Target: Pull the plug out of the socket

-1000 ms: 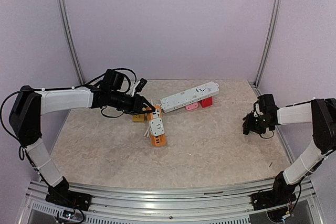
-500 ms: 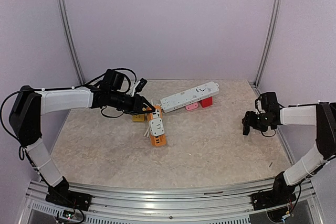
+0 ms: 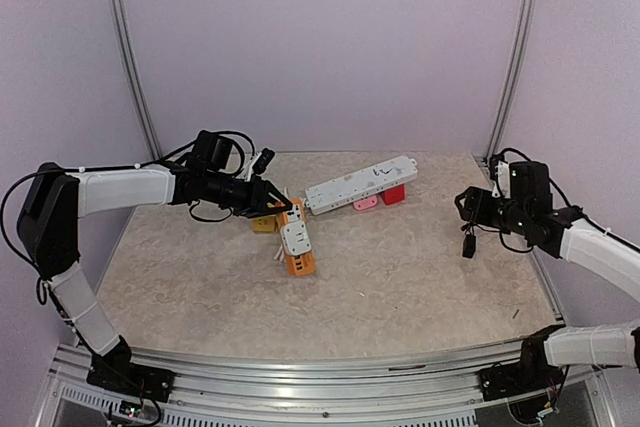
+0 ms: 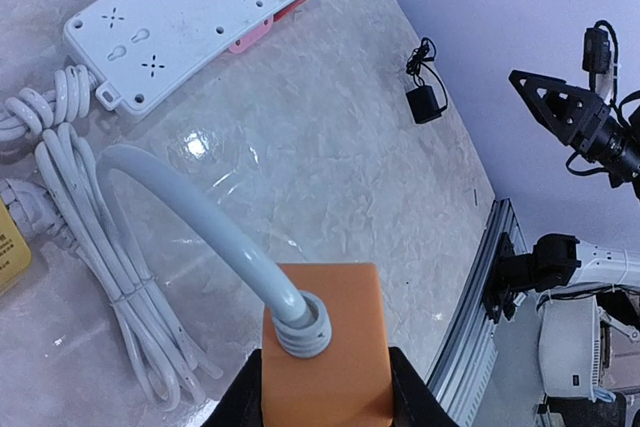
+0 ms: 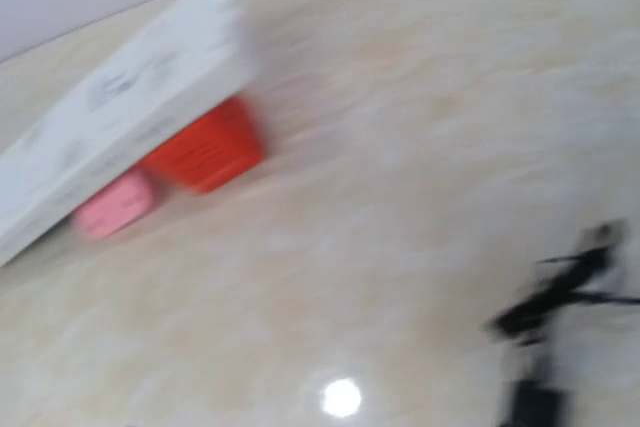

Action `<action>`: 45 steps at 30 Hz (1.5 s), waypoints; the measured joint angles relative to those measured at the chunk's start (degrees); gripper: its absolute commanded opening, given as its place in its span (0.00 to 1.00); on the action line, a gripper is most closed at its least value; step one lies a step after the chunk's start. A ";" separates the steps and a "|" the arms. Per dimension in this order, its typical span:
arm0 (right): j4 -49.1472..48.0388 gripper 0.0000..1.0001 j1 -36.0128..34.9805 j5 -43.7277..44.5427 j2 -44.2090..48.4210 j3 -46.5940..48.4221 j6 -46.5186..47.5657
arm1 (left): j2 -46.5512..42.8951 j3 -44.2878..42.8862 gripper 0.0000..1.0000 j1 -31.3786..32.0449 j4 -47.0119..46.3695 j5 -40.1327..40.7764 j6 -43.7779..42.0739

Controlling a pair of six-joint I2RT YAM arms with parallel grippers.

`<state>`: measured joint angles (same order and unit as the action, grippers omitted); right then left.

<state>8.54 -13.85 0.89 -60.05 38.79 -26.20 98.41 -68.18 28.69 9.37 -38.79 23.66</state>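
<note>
Clamping orange power strip (image 4: pixel 322 347) in your left pincer (image 3: pixel 280 207); black plug (image 3: pixel 467 244) lies loose on table (image 3: pixel 400 287) just below your right pincer (image 3: pixel 466 209), open or closed, cannot tell. Unplugging looks done; only strip release left.

I cannot read any words or numbers here. The long white power strip (image 3: pixel 362 184) has a small dark squiggle on its top, but it is too small for me to tell what it says. The yellow block (image 4: pixel 8 245) at the edge of my left wrist view has tiny dark print, cut off and too small to read.
</note>
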 measured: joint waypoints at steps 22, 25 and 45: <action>-2.40 0.78 -39.36 12.81 -31.69 26.01 -3.32 | 1.62 0.00 0.16 -1.27 -0.39 -0.11 2.21; -1.86 0.78 -42.29 14.45 -35.85 30.10 -2.69 | 1.73 0.00 0.16 -1.42 -0.44 -0.24 2.71; 7.85 0.78 -52.13 24.85 -52.19 49.86 1.79 | 2.10 0.00 0.16 -1.62 -0.81 -0.50 3.34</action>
<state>16.38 -65.98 25.74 -112.25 88.64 -24.40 100.51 -68.18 27.07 8.56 -39.29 27.00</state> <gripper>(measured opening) 0.778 0.327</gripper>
